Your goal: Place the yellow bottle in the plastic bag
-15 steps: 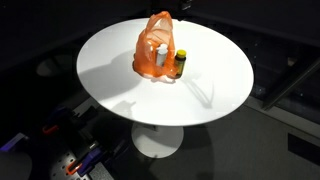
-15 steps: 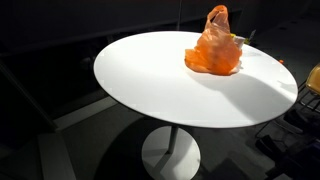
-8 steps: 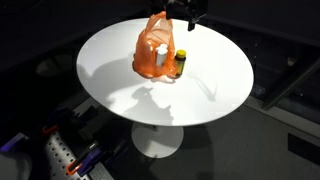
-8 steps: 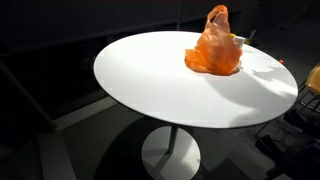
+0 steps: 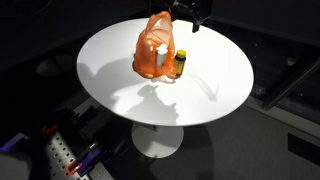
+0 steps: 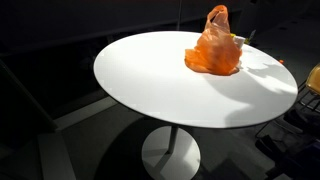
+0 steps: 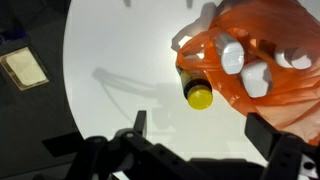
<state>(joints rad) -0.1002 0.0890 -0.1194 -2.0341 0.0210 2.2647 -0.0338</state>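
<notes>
- The claw [image 7: 196, 120] is open: its jaws stand wide apart with nothing between them.
- The yellow bottle [image 7: 199, 95] stands upright on the counter [image 7: 110, 60], below the claw and roughly centred between the jaws. It is outside the plastic bag [image 7: 275, 35] and close against its side.
- Step in hand, as judged: approach for the grasp. Descend straight, keep the jaws either side of the bottle body below the cap, and keep the bag-side jaw clear of the film.
- The wrist view shows the jaw spread and the white bottles [image 7: 232, 54] already in the bag.
- An exterior view shows the claw [image 5: 190, 14] high above the bottle [image 5: 181, 62].
- An exterior view shows the bag [image 6: 212, 50] only; the claw is out of frame there.
</notes>
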